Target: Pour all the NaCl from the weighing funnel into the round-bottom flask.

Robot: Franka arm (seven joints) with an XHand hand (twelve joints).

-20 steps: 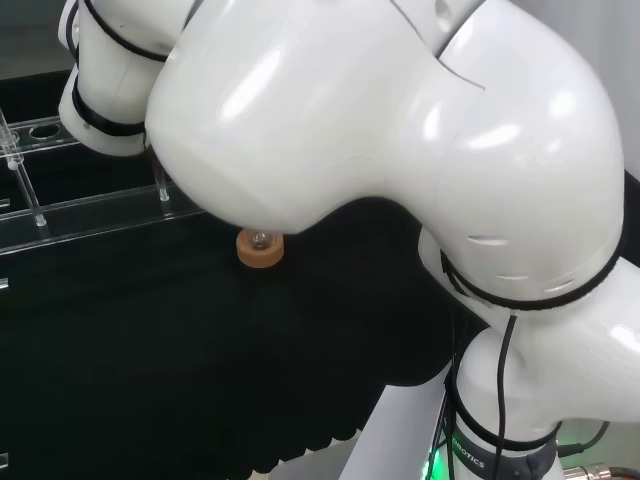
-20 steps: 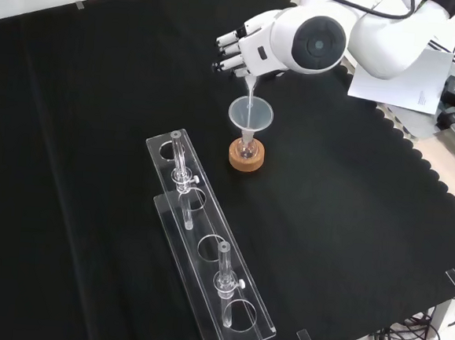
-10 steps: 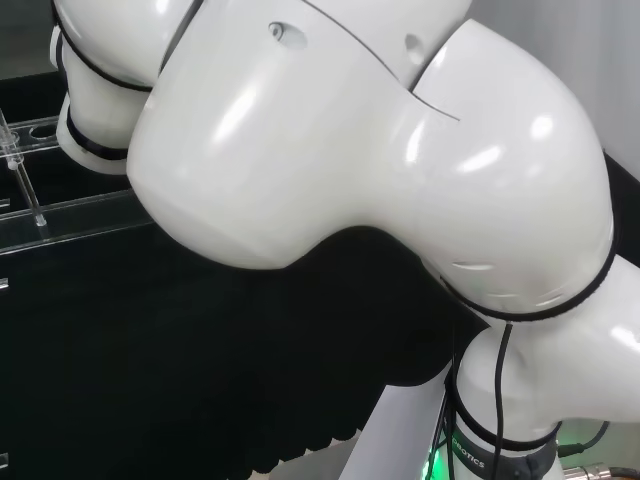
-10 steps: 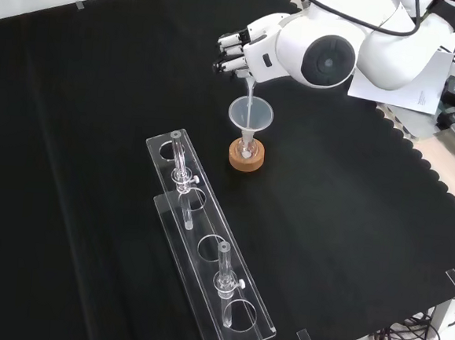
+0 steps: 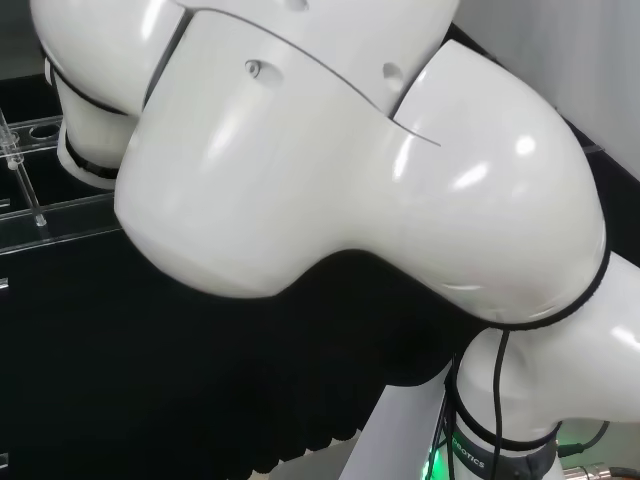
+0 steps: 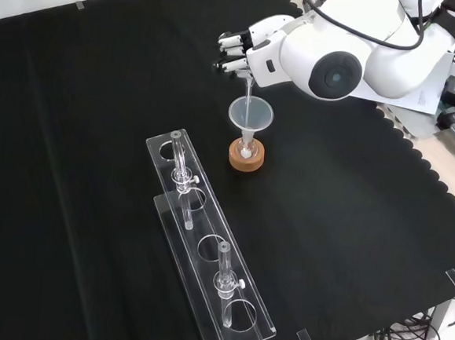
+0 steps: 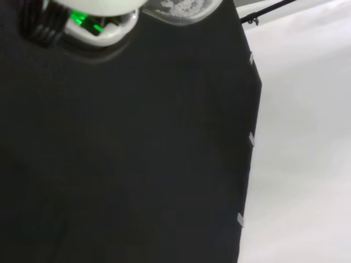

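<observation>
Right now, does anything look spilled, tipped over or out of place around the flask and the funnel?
Nothing stands out. In the front view the funnel stands upright in the flask on its cork ring, and the cloth around them shows no spill. The hand holds a thin clear piece over the funnel.

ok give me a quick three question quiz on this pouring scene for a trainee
1. True or false: the robot hand holds the weighing funnel with its spout over the wide funnel.
2. What does the round-bottom flask sit on?
A. a red ribbed ring
B. a cork ring
C. the clear rack
3. Fill in: in the front view, the clear rack lies to the lower ____ of the flask.

Key: 1 true; 2 B, the cork ring; 3 left.
</observation>
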